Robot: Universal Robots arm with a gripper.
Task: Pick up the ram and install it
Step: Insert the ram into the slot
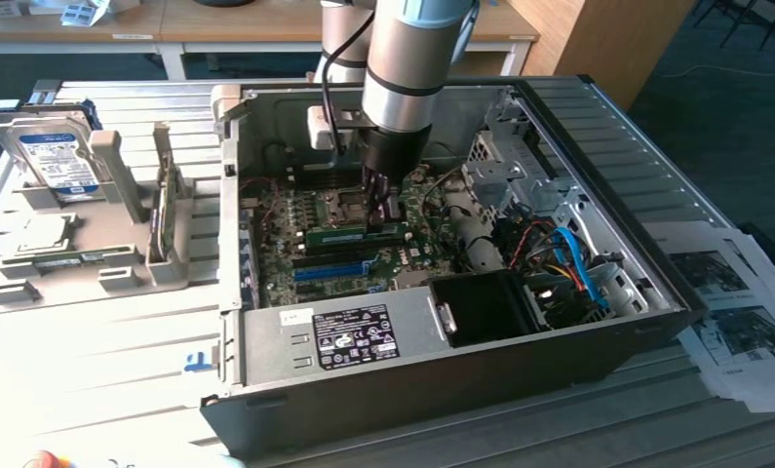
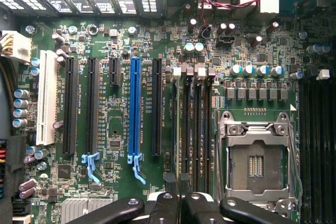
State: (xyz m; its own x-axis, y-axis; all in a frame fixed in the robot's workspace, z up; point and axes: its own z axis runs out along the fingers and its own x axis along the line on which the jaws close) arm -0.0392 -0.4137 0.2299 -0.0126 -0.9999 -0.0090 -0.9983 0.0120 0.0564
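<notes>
Tool pinching the ram inside the open case.

In the exterior view the ram stands on edge on the board, just beside the socket, with the tool's fingers pressed together on the end nearer the exterior view's right. That view also takes in a black label with white print too small to read, a drive whose blue-white sticker is just as unreadable, its grey rack on the surface, and printed sheets. The wrist view looks past the tool straight down on the board: a blue slot, a white slot, the open socket, and tiny white lettering along the slots that cannot be made out.
</notes>
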